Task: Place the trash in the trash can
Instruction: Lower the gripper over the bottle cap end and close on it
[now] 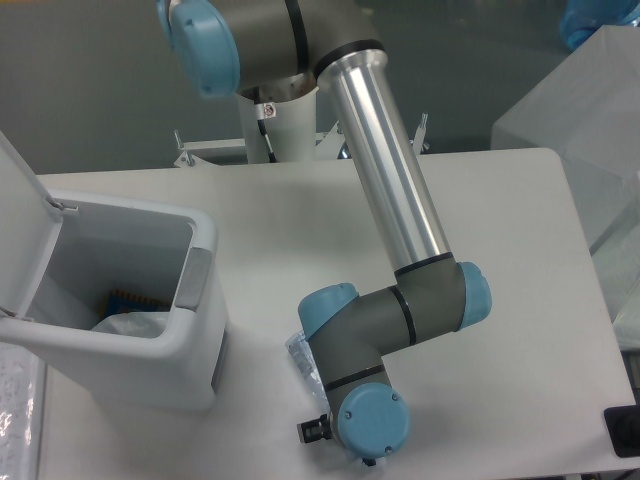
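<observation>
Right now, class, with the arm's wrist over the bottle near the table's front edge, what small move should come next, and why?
Probably a careful closing of the gripper around the bottle. The wrist hides most of the bottle and the fingers, so whether it is already gripped cannot be told. The trash can stands open to the left.

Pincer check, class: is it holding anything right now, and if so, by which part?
It cannot be told. The pincer is mostly hidden under the wrist, and only one end of the bottle shows beside the arm.
</observation>
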You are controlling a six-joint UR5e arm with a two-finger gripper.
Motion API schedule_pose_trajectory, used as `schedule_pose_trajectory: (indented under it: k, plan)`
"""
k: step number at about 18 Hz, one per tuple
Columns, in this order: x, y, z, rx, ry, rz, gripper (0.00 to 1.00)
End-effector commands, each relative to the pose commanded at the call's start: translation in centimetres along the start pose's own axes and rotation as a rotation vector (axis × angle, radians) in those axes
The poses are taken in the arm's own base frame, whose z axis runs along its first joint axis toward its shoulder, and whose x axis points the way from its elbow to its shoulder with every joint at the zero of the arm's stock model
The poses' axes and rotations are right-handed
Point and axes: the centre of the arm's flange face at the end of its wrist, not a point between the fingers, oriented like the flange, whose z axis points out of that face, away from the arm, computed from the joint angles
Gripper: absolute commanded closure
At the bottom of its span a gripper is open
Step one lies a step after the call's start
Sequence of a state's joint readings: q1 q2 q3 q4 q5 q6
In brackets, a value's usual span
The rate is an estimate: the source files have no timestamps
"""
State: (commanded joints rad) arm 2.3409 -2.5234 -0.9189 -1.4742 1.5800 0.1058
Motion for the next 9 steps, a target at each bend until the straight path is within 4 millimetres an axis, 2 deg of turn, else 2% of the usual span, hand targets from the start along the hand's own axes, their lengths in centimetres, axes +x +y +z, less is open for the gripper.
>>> schedule_pose_trajectory:
  k: [7, 9]
  plan:
    - [0.2, 0.2, -1.0, 0.013, 0.003, 0.009, 0.68]
    - [0.1, 0.4, -1.8, 0.024, 0.008, 0.014, 0.70]
